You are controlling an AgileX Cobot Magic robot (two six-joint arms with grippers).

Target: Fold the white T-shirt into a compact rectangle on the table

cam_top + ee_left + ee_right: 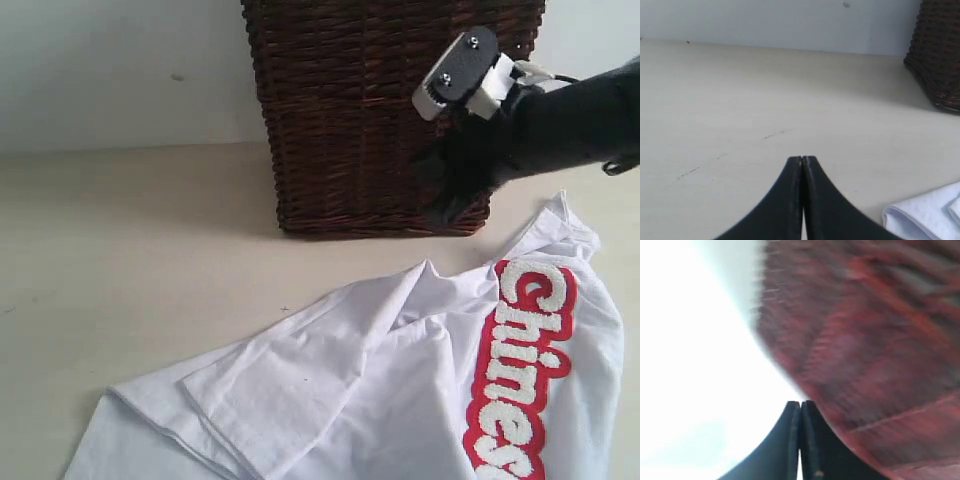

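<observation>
The white T-shirt [340, 400] lies rumpled and partly folded on the table [130, 250] at the front right, its red-outlined lettering [525, 370] running down the right side. My right gripper [445, 208] hangs shut and empty above the shirt's far edge, close in front of the basket. In the right wrist view its fingertips [801, 405] are pressed together beside blurred wicker. My left gripper [802, 159] is shut with nothing in it, well above bare table [740, 100], with a corner of the shirt [925, 215] off to one side. The left gripper is out of the exterior view.
A tall dark wicker basket [380, 110] stands at the back of the table against the pale wall [120, 70]. Its lower corner [940, 55] shows in the left wrist view. Bare tabletop stretches to the left of the shirt.
</observation>
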